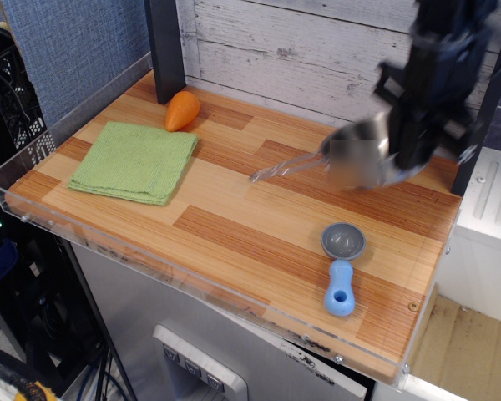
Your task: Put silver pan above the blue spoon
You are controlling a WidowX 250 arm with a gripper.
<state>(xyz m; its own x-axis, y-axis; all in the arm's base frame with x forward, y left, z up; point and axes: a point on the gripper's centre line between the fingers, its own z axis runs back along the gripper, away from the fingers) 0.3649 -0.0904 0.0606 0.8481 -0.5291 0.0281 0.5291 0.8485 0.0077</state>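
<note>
The silver pan point(356, 159) is blurred by motion and hangs low over the right back of the wooden board, its wire handle pointing left. My gripper point(409, 150) is dark and blurred and grips the pan's right rim from above. The blue spoon point(341, 269) lies on the board near the front right, grey bowl toward the back, light-blue handle toward the front. The pan is behind the spoon's bowl, apart from it.
A green cloth point(135, 161) lies at the left of the board point(234, 217). An orange carrot-like toy point(182, 110) sits at the back left beside a dark post point(164, 46). A clear plastic rim runs along the front edge. A dark post point(484, 109) stands at the right.
</note>
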